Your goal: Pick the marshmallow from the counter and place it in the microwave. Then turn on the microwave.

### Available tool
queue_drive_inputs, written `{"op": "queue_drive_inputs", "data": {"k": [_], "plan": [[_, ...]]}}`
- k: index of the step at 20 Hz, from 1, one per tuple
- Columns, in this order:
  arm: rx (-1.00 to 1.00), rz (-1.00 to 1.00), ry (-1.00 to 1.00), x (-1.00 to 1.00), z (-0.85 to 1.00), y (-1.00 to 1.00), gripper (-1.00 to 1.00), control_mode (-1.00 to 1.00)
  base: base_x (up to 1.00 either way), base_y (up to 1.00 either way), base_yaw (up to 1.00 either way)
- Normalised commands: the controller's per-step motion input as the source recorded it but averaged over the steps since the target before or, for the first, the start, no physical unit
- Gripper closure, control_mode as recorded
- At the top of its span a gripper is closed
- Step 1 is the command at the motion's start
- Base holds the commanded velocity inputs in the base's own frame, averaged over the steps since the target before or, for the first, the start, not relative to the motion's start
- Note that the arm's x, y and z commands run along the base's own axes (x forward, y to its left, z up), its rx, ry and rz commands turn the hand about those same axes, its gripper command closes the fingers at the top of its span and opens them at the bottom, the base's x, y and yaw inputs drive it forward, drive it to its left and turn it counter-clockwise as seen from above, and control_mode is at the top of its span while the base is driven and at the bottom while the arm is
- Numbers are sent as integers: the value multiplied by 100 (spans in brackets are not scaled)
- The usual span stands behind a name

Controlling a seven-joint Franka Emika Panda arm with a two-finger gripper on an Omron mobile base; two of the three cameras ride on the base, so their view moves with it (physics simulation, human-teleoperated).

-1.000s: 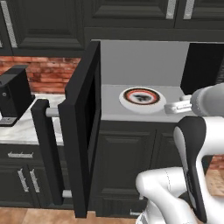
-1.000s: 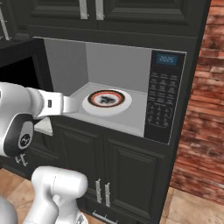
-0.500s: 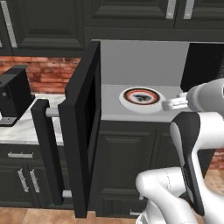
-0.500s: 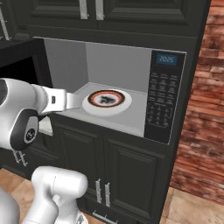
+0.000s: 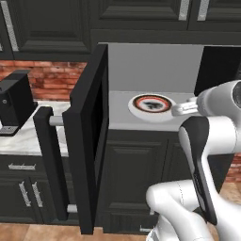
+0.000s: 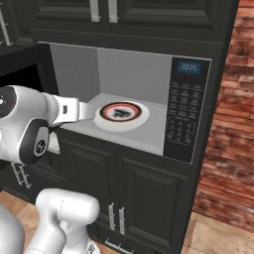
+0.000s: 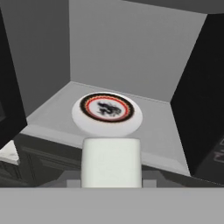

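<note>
The microwave [image 6: 149, 74] stands with its door [image 5: 89, 141] swung wide to the left, showing a grey interior and a red-ringed white plate [image 5: 151, 104] [image 7: 107, 111]. My gripper [image 5: 181, 109] [image 6: 92, 111] hovers at the front edge of the opening, just short of the plate and a little above the cavity floor. It is shut on the marshmallow [image 7: 111, 162], a whitish block that sits low in the middle of the hand view and hides the fingertips. The marble counter [image 5: 23, 139] lies to the left of the door.
The keypad [image 6: 183, 116] with a lit display is on the microwave's right side. A black coffee machine [image 5: 14, 106] stands on the counter at the left. The open door's bar handle [image 5: 49, 164] juts to the left. Dark cabinets sit above and below.
The hand has risen slightly and edged toward the microwave opening with the marshmallow still in it. The door and plate have not moved.
</note>
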Motion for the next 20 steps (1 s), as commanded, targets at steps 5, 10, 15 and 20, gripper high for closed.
{"op": "queue_drive_inputs", "data": {"k": [5,10,15,20], "plan": [[0,0,0,20,-9,0,100,-100,0,0,0],[0,0,0,22,-14,0,100,-100,0,0,0],[0,0,0,23,-12,0,100,-100,0,0,0],[0,0,0,23,-9,0,100,-100,0,0,0]]}}
